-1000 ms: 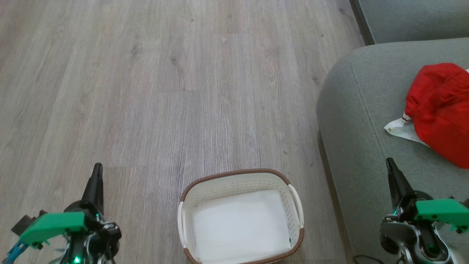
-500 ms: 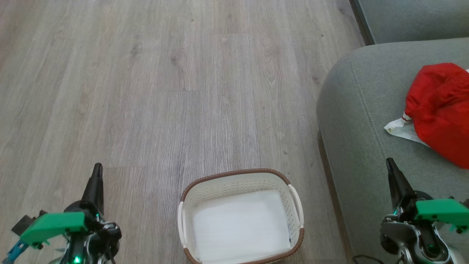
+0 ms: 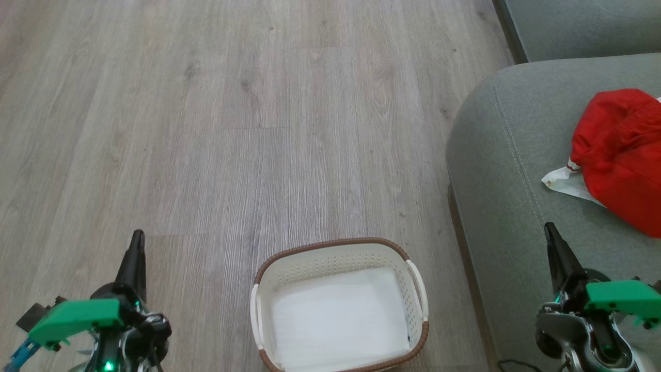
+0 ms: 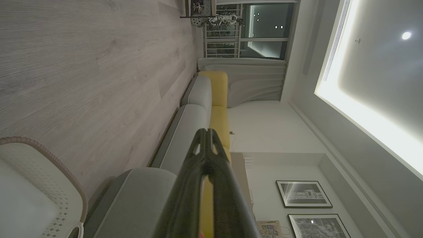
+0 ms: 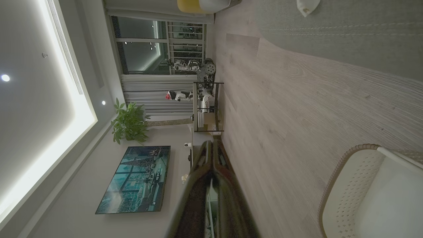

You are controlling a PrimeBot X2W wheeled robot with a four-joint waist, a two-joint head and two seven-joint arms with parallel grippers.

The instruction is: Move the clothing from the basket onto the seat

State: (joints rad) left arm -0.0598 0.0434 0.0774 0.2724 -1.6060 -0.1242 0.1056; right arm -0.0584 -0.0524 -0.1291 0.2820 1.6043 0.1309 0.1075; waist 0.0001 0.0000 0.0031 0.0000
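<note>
The red clothing (image 3: 622, 155) with white trim lies crumpled on the grey-green seat (image 3: 506, 170) at the right of the head view. The cream basket (image 3: 338, 306) with its brown rim stands on the floor at bottom centre, holding nothing but its flat white bottom. My left gripper (image 3: 137, 238) is at the lower left, shut and empty, well left of the basket. My right gripper (image 3: 549, 228) is shut and empty over the seat's front part, below the clothing. Both wrist views show closed fingers: left (image 4: 205, 134), right (image 5: 210, 145).
Wood-look floor (image 3: 232, 129) spreads ahead and to the left. Another sofa section (image 3: 583, 26) sits at the top right. In the wrist views, yellow back cushions (image 4: 218, 109), a wall screen (image 5: 135, 178), a plant (image 5: 129, 124) and a shelf unit (image 5: 206, 105) stand further off.
</note>
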